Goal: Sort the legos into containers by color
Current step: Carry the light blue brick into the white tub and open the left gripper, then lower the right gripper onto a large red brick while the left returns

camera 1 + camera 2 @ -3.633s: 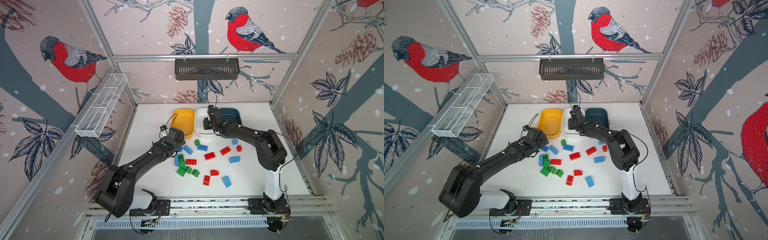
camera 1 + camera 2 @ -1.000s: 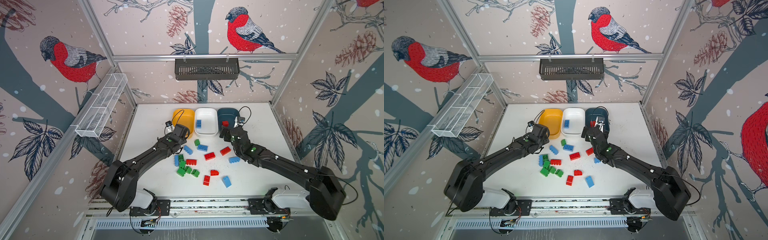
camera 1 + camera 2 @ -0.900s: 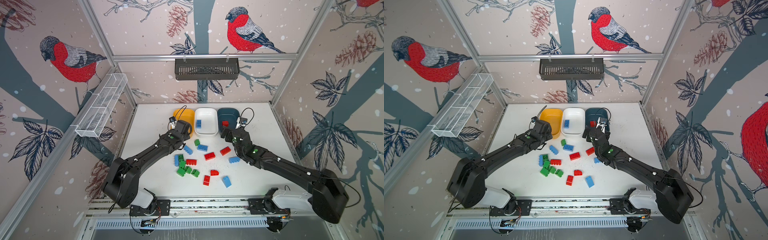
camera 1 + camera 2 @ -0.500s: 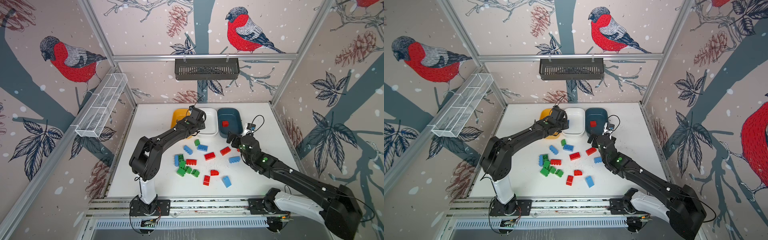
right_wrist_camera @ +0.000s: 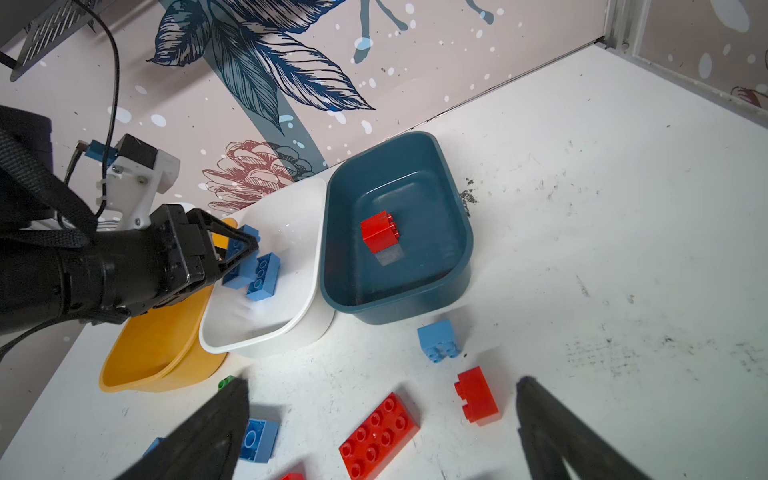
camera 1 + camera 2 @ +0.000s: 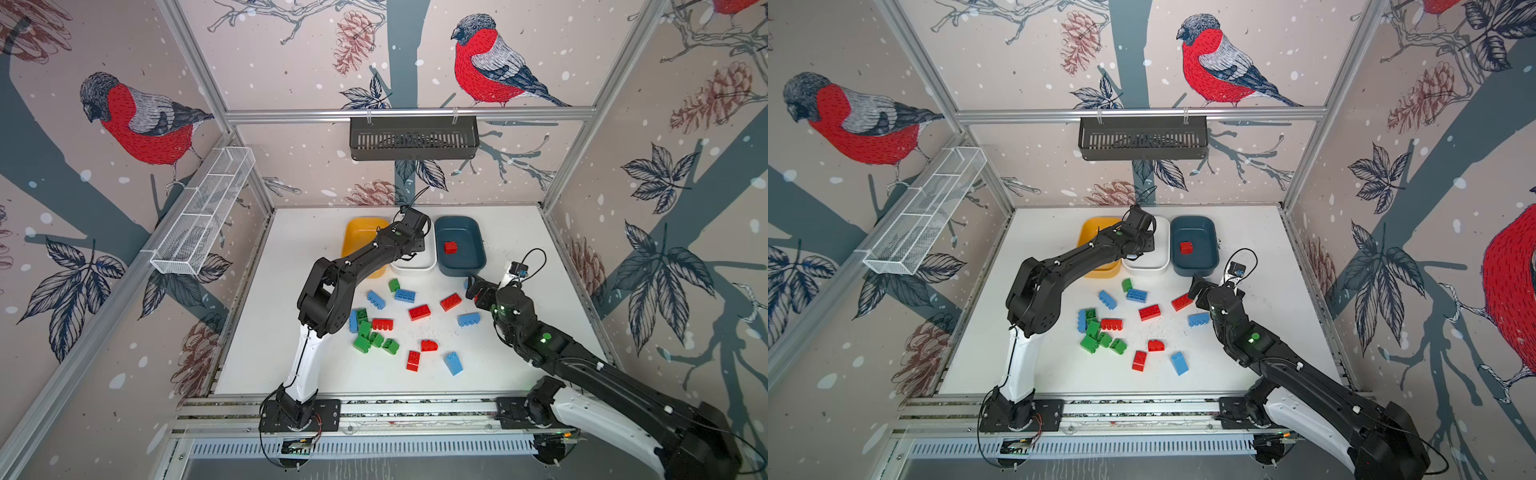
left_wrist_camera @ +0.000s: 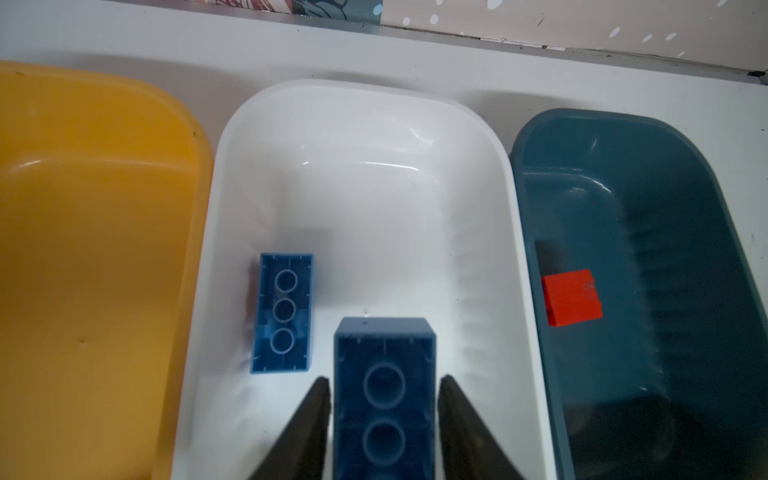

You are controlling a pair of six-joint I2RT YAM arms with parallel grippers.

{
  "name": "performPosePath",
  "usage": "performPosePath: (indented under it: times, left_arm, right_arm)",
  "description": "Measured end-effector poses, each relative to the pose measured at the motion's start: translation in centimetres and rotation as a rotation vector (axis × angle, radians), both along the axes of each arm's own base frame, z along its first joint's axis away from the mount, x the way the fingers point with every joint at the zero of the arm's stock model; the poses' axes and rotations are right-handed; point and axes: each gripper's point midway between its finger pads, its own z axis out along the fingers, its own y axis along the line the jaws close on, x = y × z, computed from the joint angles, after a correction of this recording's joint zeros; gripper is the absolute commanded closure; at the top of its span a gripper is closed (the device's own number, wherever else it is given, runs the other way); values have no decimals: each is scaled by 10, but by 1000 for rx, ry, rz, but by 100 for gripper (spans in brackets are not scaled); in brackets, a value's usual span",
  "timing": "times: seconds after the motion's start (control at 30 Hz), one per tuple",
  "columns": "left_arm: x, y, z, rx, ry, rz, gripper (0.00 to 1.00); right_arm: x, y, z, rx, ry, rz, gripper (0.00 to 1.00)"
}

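Progress was early. Three shallow rounded tubs sat in a row at upper centre of both top views: yellow plastic tub [image 6: 355,232], white plastic tub [image 7: 374,137], dark teal plastic tub [image 6: 459,224]. Teal tub held one small red brick [image 6: 450,247]. White tub held one light-blue brick [image 7: 282,311], lying underside up on the floor. Left gripper [image 7: 384,380] hung over the white tub with a second blue brick [image 7: 384,415] between its jaws. The jaws sat tight along both flanks, but I couldn't tell whether they clamped the brick or stood just clear of it. Yellow tub showed nothing inside where visible, though the left arm [image 6: 353,266] hid part of it in the top views. Right gripper [image 5: 382,381] was spread wide and empty, low over the right edge of the pile. A short red brick [image 5: 478,401] and a longer eight-stud red brick [image 5: 378,432] lay on the table between its fingers as the right wrist camera saw them. All other loose bricks [image 6: 419,312] were scattered mid-frame on the white tabletop [image 6: 270,332]: about six red and about six blue. A green cluster [image 6: 365,336] sat at the pile's left, and a lone green brick [image 6: 394,284] just below the white tub. No green was sorted. My read: two bricks were in and a third at the drop, out of roughly twenty. Mapping looked like blue→white, red→teal, green→yellow by elimination. Most of the job was left.
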Motion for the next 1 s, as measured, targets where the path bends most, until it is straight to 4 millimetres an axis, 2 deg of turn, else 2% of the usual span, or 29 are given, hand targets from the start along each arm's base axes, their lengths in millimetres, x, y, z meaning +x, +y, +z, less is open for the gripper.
performPosePath:
  times: [0.2,0.37,0.6,0.8,1.0]
  left_arm:
    - [-13,11,12,13,2,1,23]
    - [-46,26,20,8,8,-4,16]
    - [-119,26,-4,26,86,-125,2]
    - [-168,19,-30,30,158,-315,3]
    - [-206,-4,-45,27,202,-495,3]
  right_arm:
    - [2,3,-5,-4,18,9,1]
    - [5,8,-11,-13,43,23,1]
    - [13,12,-18,-14,80,15,0]
    - [19,3,-26,14,111,-20,1]
    - [22,-6,-31,39,131,-43,1]
